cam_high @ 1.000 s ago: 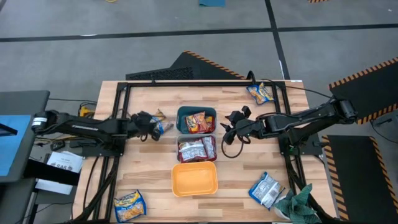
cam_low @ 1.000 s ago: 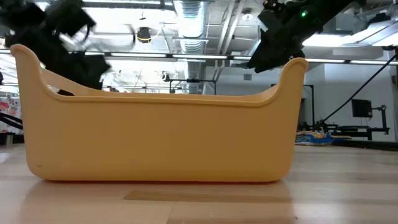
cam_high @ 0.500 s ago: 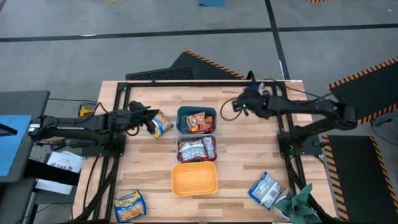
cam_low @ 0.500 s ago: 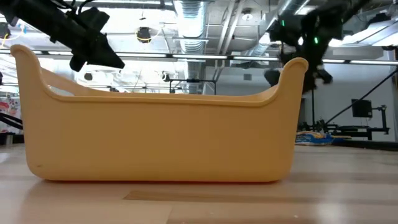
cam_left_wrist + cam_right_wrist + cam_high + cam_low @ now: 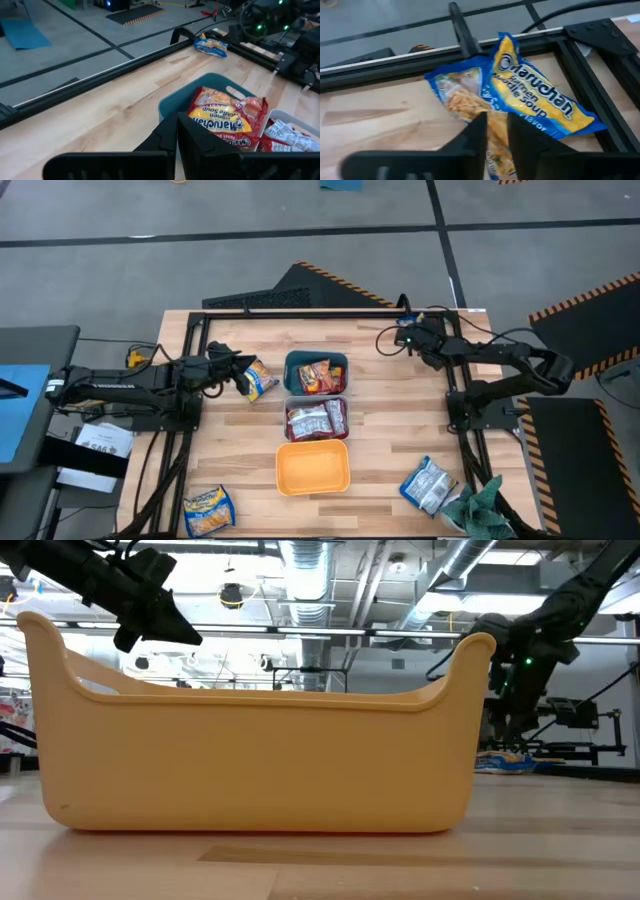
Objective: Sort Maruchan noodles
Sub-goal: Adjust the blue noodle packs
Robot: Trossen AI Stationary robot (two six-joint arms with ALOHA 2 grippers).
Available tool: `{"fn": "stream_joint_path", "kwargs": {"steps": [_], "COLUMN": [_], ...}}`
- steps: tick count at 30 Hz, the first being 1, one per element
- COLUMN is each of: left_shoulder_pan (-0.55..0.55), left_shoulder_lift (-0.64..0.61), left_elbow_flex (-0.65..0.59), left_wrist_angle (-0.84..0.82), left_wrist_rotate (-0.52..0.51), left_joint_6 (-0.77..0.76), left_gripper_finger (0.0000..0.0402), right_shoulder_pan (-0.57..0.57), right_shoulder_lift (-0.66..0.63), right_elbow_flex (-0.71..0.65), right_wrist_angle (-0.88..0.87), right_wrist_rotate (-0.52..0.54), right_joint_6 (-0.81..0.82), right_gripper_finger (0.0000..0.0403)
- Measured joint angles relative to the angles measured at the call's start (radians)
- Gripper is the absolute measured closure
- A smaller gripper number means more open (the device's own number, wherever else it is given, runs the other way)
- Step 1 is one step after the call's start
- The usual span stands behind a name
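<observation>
While both arms reach in over the wooden table (image 5: 230, 470), three square bins stand in a row down its middle: one teal bin (image 5: 294, 361), one white bin (image 5: 288, 402) just below it, and one orange bin (image 5: 313, 468) nearest the front, which fills most of the low view. The teal bin holds red-orange packets (image 5: 316, 377) and the white bin holds silver-white packets (image 5: 316, 421); how many lie in each cannot be counted. The orange bin shows only its bare floor.

Four yellow-and-blue packets can be counted. One yellow packet (image 5: 256, 377) lies on the table, just left of the teal bin, the left gripper closed on nothing well above it. A second, the far-corner packet (image 5: 520, 105), lies flat at the far right corner of the table, and the right gripper (image 5: 495, 132) is down on it with its fingers (image 5: 472, 135) narrowly parted astride its blue edge; whether they have hold of it I cannot tell. A third packet (image 5: 207, 508) lies at the near left corner. One silver-blue packet (image 5: 428, 484) lies near the front right, beside one green rag (image 5: 480, 505)
</observation>
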Motion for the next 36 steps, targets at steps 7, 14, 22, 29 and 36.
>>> {"fn": "stream_joint_path", "kwargs": {"steps": [7,14,22,29,36], "left_shoulder_pan": [0.000,0.000,0.000,0.000,0.000], "left_shoulder_lift": [0.000,0.000,0.000,0.000,0.000], "left_elbow_flex": [0.000,0.001,0.001,0.001,0.001], "left_wrist_angle": [0.008,0.025,0.033,0.036,0.034], "left_wrist_rotate": [0.000,0.000,0.000,0.006,0.039], "left_joint_6": [0.001,0.025,0.033,0.037,0.035], "left_gripper_finger": [0.0401,0.0401,0.0401,0.0401,0.0401], "right_shoulder_pan": [-0.035,-0.049,-0.053,0.076,0.371], "right_shoulder_lift": [0.000,0.123,0.311,0.295,0.182], "right_elbow_flex": [-0.005,-0.004,0.003,0.005,0.003], "right_wrist_angle": [0.029,0.066,0.211,0.139,-0.101], "right_wrist_rotate": [0.059,0.056,0.107,0.082,0.023], "right_joint_6": [-0.033,-0.021,-0.046,-0.091,-0.017], "right_gripper_finger": [0.0391,0.0392,0.0390,0.0389,0.0389]}}
